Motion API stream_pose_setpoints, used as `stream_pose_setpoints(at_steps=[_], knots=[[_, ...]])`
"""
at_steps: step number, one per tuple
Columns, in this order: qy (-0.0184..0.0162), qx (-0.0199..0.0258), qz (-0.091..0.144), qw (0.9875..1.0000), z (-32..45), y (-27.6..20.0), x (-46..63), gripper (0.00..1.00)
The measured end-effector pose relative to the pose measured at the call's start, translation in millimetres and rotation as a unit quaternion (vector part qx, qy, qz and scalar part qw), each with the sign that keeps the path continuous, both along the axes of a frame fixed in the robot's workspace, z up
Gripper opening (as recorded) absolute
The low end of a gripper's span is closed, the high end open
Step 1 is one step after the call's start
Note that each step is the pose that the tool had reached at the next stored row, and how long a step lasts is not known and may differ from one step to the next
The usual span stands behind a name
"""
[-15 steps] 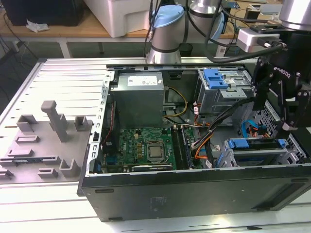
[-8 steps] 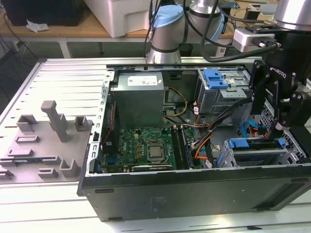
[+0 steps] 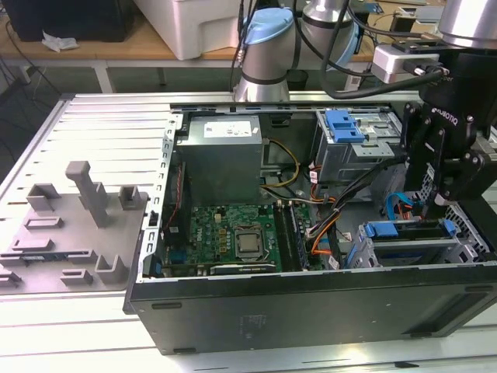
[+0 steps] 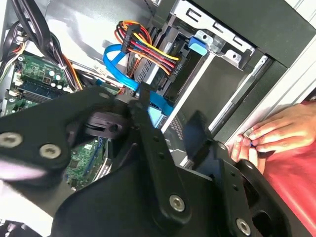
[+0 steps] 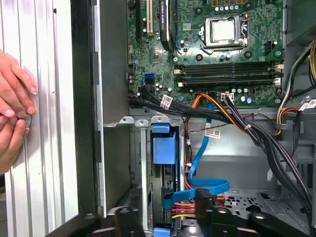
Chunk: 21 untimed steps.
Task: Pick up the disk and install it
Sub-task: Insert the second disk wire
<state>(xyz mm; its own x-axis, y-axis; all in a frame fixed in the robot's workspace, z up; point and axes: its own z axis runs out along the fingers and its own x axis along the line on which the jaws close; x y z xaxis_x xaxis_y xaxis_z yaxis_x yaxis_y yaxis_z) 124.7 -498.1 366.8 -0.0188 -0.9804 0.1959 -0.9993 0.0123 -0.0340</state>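
Note:
The disk [image 3: 404,233] sits on edge in the lower drive cage [image 3: 411,252] at the exterior view's right, and its blue carrier bracket [image 3: 382,230] shows at the top. In the first wrist view the disk's blue bracket [image 5: 163,145] lies in the bay slot, with a blue data cable [image 5: 202,185] and a power plug [image 5: 200,197] at its end. My black gripper [image 3: 444,203] hangs just above that cage. Its fingers [image 5: 129,219] stand apart on either side of the disk's end, open and gripping nothing. The second wrist view shows the bracket [image 4: 197,45] in the cage.
The open computer case [image 3: 311,311] holds the green motherboard [image 3: 233,233], a grey power supply [image 3: 221,155] and an upper cage with a blue clip [image 3: 345,124]. A person's hand [image 5: 15,108] rests on the ribbed table beside the case. Grey fixtures [image 3: 85,202] stand at the exterior view's left.

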Motion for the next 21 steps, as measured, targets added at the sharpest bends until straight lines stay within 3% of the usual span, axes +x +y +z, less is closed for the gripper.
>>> stream_pose_setpoints(at_steps=[1,5,21], knots=[[0.0000,-0.0006,0.000,1.0000,0.1,0.0,0.0,0.48],[0.0000,-0.0048,0.000,1.0000,-0.1,0.1,0.0,0.48],[0.0000,-0.0049,0.000,1.0000,-6.1,0.9,3.7,0.48]])
